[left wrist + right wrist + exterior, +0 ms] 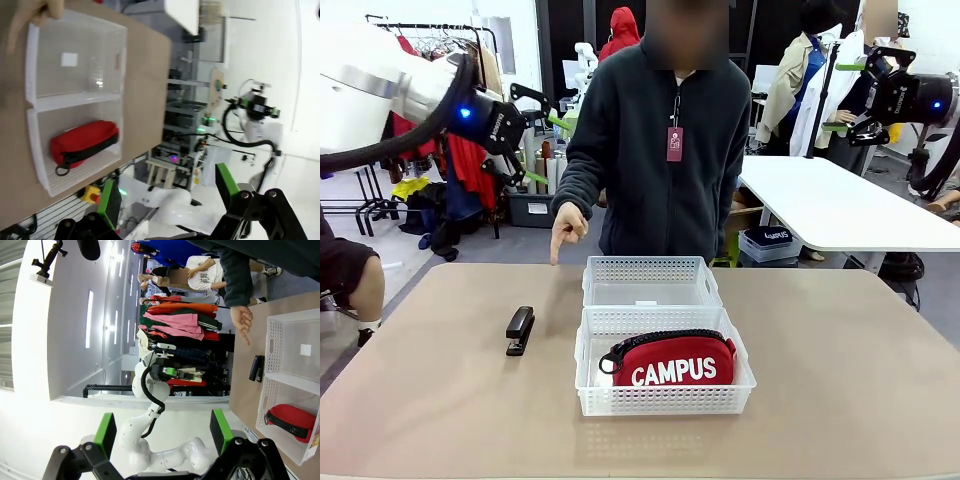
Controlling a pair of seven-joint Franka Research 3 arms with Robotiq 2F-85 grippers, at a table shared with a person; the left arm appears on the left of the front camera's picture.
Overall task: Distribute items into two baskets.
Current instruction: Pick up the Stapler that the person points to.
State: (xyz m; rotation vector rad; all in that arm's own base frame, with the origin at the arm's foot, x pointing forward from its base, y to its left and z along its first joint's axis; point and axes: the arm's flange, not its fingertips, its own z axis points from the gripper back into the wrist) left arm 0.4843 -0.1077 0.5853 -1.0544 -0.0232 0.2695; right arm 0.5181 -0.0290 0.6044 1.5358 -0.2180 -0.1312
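- Reading white "CAMPUS" on the red pouch [675, 362] in the front view; it lies in the near basket [665, 402].
- Left wrist view gives me a white label [69, 59] on the far basket [650, 272] floor, too small to read.
- Black stapler [520, 330] lies on the surface [840, 380] left of the baskets, near the person's pointing hand [567, 225].
- Left claw [550, 150] and right claw [842, 97] are both spread, raised well apart from everything.

The front view sits on the robot's side, close over the table [420, 420], facing the person [660, 150] across it. The left wrist view is high up, rolled sideways, looking down on the baskets [75, 102]. The right wrist view, rolled too and farther off, shares the baskets and pouch [292, 420] with both others, and the stapler [257, 368] with the front view
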